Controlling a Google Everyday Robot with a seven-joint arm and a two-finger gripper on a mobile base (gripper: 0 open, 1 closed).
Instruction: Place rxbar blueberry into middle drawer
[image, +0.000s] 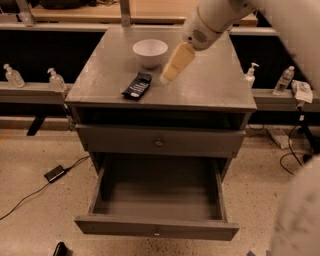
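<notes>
The rxbar blueberry (137, 85), a flat dark bar with white print, lies on the grey cabinet top (215, 85) near its front left. My gripper (172, 67) hangs above the cabinet top, just right of the bar and beside the white bowl, apart from both. The middle drawer (156, 228) is pulled out at the bottom of the cabinet, and nothing shows inside it.
A white bowl (150, 52) stands behind the bar. The upper drawer front (159, 142) with its round knob is shut. Bottles (56, 80) stand on ledges left and right (284, 80). A cable and black box (54, 173) lie on the floor at left.
</notes>
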